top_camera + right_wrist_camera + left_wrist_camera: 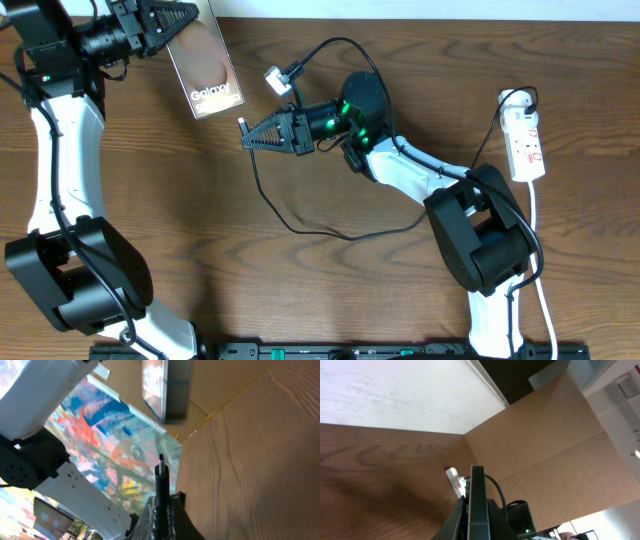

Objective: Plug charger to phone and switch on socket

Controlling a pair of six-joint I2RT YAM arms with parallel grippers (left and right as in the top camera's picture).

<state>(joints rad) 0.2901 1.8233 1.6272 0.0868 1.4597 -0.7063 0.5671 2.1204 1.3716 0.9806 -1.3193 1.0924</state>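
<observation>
Wood table (330, 290): L end effector (180, 18) pinches phone (205, 70); R end effector (247, 137) pinches charger (161, 472), tip pointing phone-ward.

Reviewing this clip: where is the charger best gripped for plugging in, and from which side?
Grip the charger just behind its plug tip, from the side, as the right gripper does: the thin tip then juts clear, free to enter the phone.

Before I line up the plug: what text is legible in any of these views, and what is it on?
"Galaxy": white lettering on the phone, overhead view.
Smaller lettering next to it on the phone: too small to read.
Red markings on the power strip: too small to read.
Both wrist views: nothing legible.
</observation>
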